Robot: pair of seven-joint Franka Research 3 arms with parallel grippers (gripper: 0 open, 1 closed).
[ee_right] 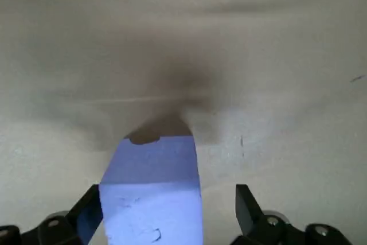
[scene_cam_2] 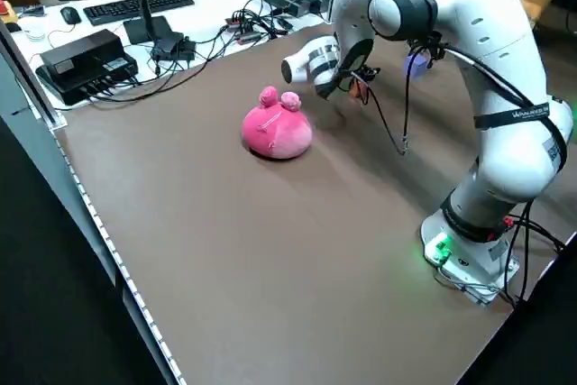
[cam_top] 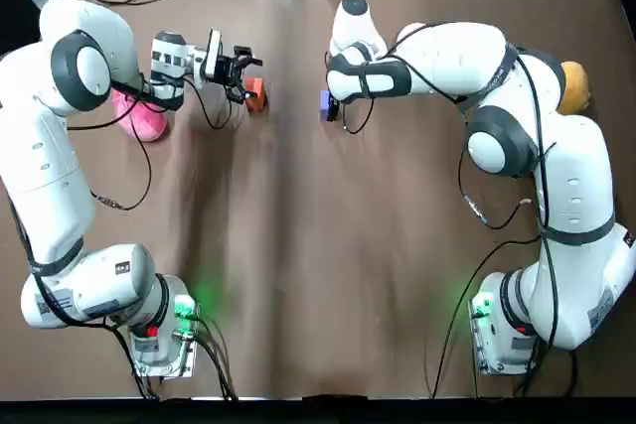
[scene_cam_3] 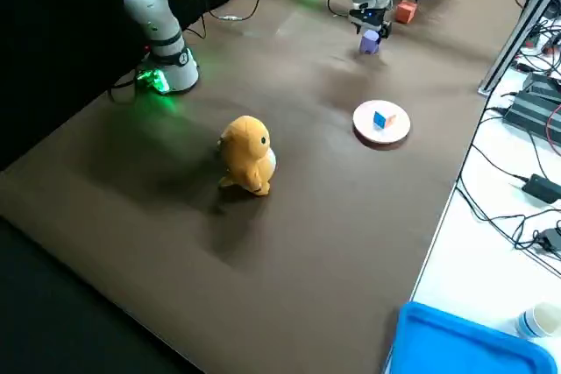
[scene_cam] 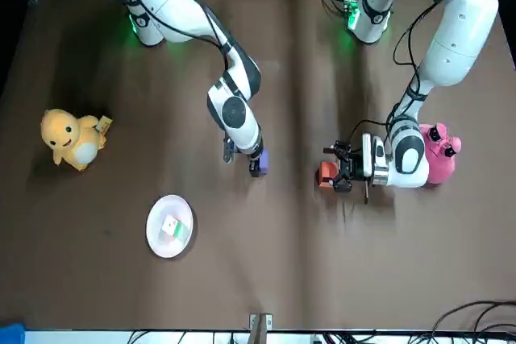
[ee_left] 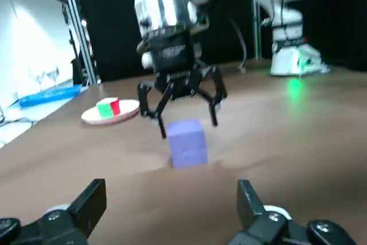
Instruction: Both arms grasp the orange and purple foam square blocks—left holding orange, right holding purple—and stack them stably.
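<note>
The orange foam block (cam_top: 255, 95) rests on the brown table, just beyond the fingertips of my left gripper (cam_top: 244, 73). That gripper lies level and open, with nothing between its fingers (ee_left: 92, 199). The left wrist view does not show the orange block. The purple foam block (cam_top: 325, 103) sits on the table a short way to the right. My right gripper (scene_cam: 251, 159) points down over it, open. Its fingers (ee_right: 248, 210) straddle the purple block (ee_right: 152, 193), with a gap on one side. From the left wrist view, the right gripper (ee_left: 189, 124) stands just above the purple block (ee_left: 188, 142).
A pink plush (cam_top: 139, 116) lies behind the left gripper. At the right edge, by the right arm, sits a yellow plush (scene_cam: 72, 138). A white plate (scene_cam: 169, 227) with a small coloured cube is at the far side. Cables and boxes lie beyond the table's far edge.
</note>
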